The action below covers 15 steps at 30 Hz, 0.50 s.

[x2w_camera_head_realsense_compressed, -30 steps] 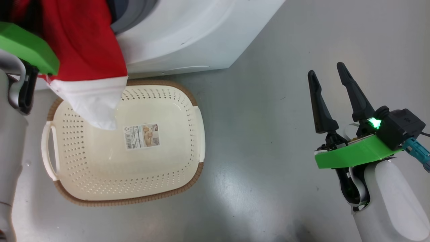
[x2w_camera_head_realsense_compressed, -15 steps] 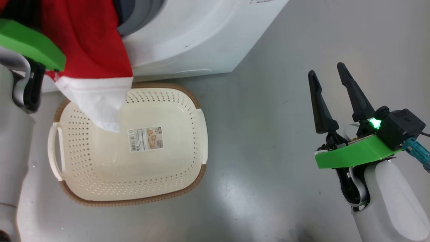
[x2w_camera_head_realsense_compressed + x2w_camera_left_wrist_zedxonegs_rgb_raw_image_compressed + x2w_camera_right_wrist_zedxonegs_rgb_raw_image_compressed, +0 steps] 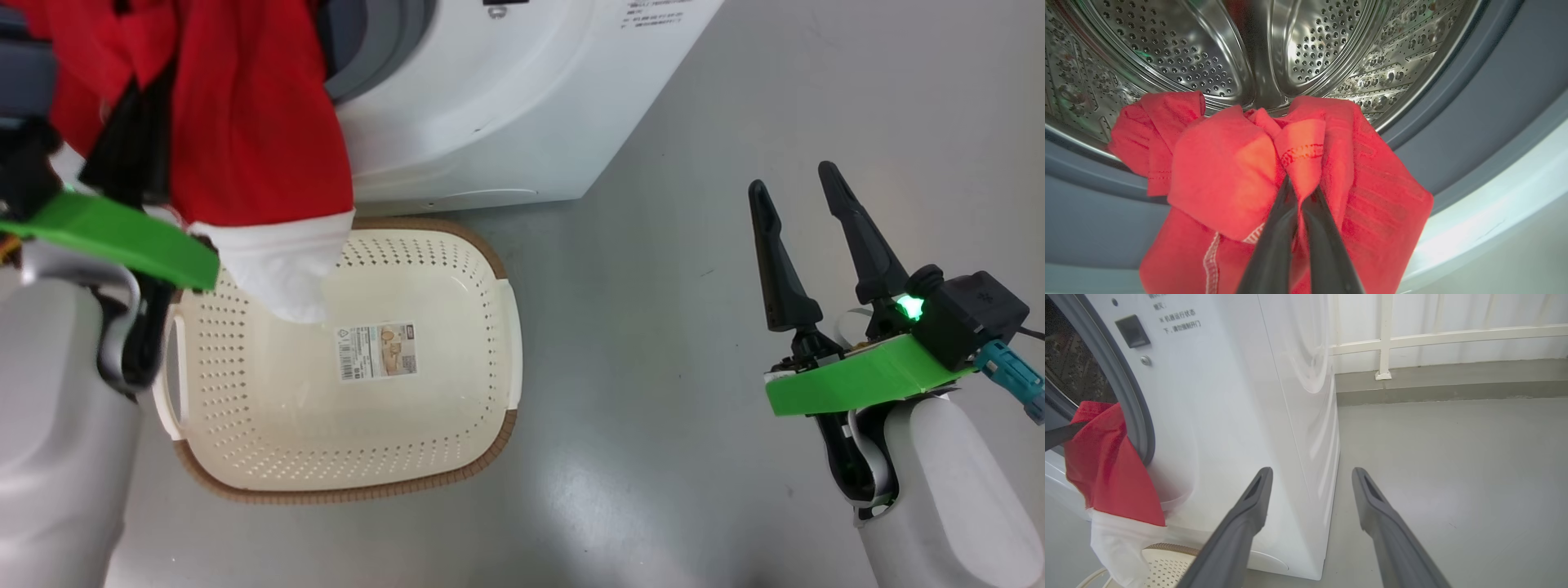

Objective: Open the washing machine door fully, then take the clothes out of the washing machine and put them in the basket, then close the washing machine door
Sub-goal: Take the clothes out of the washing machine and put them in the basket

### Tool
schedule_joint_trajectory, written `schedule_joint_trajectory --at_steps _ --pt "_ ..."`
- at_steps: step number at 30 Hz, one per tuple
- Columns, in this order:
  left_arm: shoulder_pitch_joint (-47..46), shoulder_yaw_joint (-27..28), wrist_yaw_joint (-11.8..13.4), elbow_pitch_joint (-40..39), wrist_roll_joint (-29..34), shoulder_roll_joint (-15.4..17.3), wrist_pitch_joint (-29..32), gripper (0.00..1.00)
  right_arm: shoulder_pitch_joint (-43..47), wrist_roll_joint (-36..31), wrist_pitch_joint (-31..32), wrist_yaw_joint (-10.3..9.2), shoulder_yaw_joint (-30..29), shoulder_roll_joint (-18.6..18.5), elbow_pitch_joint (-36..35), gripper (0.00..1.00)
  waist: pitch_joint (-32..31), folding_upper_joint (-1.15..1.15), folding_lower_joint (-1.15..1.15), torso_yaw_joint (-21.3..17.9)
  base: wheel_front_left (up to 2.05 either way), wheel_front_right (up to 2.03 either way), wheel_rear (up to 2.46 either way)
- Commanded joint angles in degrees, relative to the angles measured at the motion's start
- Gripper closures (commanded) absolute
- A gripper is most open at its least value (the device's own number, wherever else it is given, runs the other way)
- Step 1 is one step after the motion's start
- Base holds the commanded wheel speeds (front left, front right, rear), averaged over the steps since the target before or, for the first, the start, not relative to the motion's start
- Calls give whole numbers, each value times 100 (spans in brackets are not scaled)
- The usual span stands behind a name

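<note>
My L gripper (image 3: pixel 1300 185) is pinched tight on the soft red clothes (image 3: pixel 1224 163), bunched at the mouth of the washing machine (image 3: pixel 506 106) by its shiny, holey drum (image 3: pixel 1188 49). Their floppy white end hangs over the round-cornered cream basket (image 3: pixel 269 408); R gripper (image 3: pixel 792 175) stands wide open, holding nothing.

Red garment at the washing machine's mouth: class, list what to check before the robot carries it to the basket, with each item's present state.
1. Left pincer shut on the red garment: ok.
2. Garment free of the grey gasket: not ok, it drapes over it.
3. Basket below the garment's white hem: ok.
4. Room in the basket: ok, just a label in it.
5. Right pincer open, well aside: ok.
6. More clothes in the drum: cannot tell, the garment hides its bottom.
</note>
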Motion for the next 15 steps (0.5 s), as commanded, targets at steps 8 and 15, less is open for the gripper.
schedule_joint_trajectory --at_steps 8,15 --pt "1007 327 3 -803 87 172 -44 100 216 -54 -36 36 106 20 -106 0 -69 0 0 81 0 0 0" --pt "1716 267 4 -1173 117 86 -44 100 211 -49 -36 36 115 21 -106 0 -59 0 0 99 0 0 0"
